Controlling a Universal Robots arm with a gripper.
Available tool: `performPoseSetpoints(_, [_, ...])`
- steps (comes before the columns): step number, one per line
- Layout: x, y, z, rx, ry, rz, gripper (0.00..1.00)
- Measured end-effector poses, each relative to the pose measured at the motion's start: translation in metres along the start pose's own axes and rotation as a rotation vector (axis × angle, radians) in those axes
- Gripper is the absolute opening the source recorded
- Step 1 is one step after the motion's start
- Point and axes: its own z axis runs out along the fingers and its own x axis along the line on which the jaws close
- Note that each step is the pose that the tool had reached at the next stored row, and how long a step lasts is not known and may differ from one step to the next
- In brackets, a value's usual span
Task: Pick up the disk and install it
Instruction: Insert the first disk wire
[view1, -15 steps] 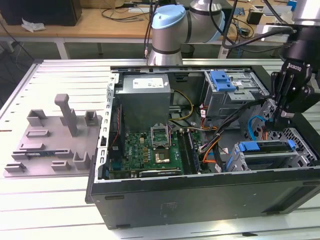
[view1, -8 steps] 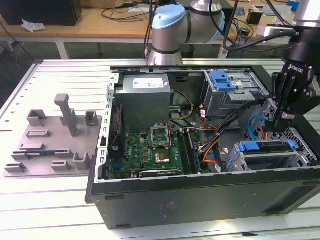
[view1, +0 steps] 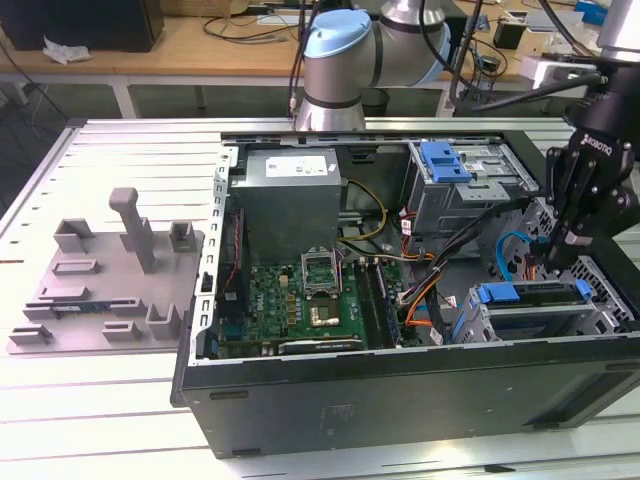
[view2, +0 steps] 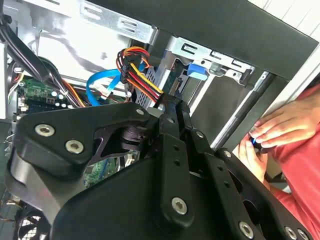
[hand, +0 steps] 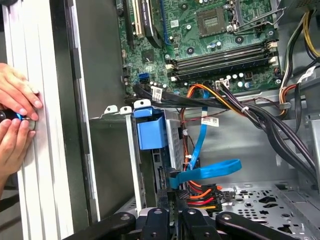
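- Black gripper (view1: 547, 262) hangs low over the drive cage at the exterior view's right; it is nearly closed
- Open computer case (view1: 400, 400) lies on its side on the slatted table (view1: 120, 170)
- Metal drive cage (view1: 600, 310) holds the disk (view1: 530, 293), blue carrier edge upward, just beneath the gripper
- A person's hands (hand: 15, 105) rest just outside the case wall

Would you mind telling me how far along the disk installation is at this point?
Looks done: the disk already sits in the lower drive cage, with its blue frame uppermost. In hand: the gripper is down inside the case, right above the disk. Left: I cannot tell whether the disk is fully seated or let go.
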Motion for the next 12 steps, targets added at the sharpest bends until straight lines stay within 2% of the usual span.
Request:
performPoseSetpoints(1, [0.0019,0.0000,0.0005,-0.0001,-0.0092,-0.002,0.16])
performPoseSetpoints(3, [0.0041,0.0001,0.0011,-0.0003,-0.0211,-0.005,0.16])
performPoseSetpoints(4, [0.0058,0.0001,0.0016,-0.0005,-0.0304,-0.008,0.16])
performPoseSetpoints(12, [0.0148,0.0001,0.0040,0.0004,-0.0813,-0.025,0.16])
